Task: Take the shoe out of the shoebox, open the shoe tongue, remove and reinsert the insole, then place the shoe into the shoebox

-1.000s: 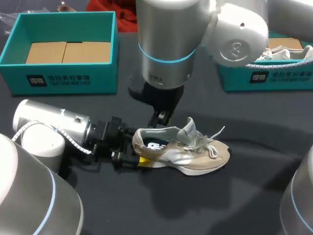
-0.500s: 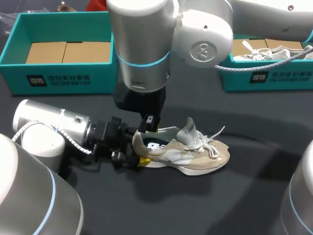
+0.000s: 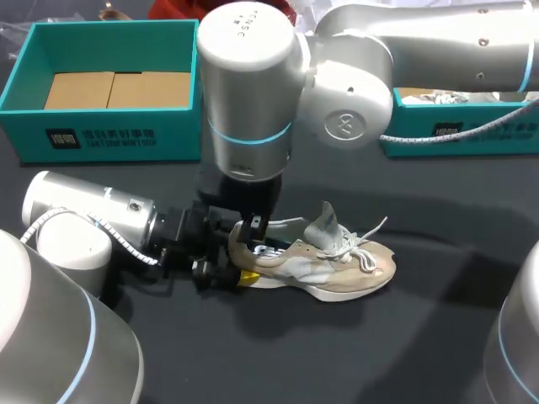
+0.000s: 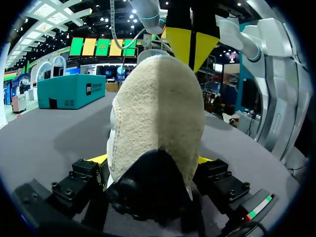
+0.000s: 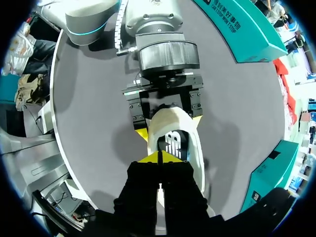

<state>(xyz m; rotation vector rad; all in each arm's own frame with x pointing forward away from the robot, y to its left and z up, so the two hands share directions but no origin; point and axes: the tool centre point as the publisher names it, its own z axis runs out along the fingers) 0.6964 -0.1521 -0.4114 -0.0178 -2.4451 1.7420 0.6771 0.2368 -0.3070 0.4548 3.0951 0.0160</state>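
Note:
A beige and white shoe (image 3: 337,268) lies on its sole on the dark table, toe to the right, tongue (image 3: 322,222) standing up and laces loose. My left gripper (image 3: 231,271) holds its heel (image 4: 158,123), one yellow tip on each side, jaws wide. From above, my right gripper (image 3: 254,231) hangs with its yellow tips pressed together at the shoe's opening. In the right wrist view the right gripper (image 5: 159,157) points down at the dark insole (image 5: 174,142), and whether it touches the insole cannot be told. Its tips (image 4: 190,43) show behind the heel in the left wrist view.
An open teal shoebox (image 3: 118,135) with a cardboard floor stands at the back left. A second teal box (image 3: 472,135) at the back right holds another shoe. The right arm's big joints hang over the table's middle.
My right arm has moved a little left and come down, bringing its shut tips from higher up down to the shoe's opening. The left gripper and the shoe have stayed put.

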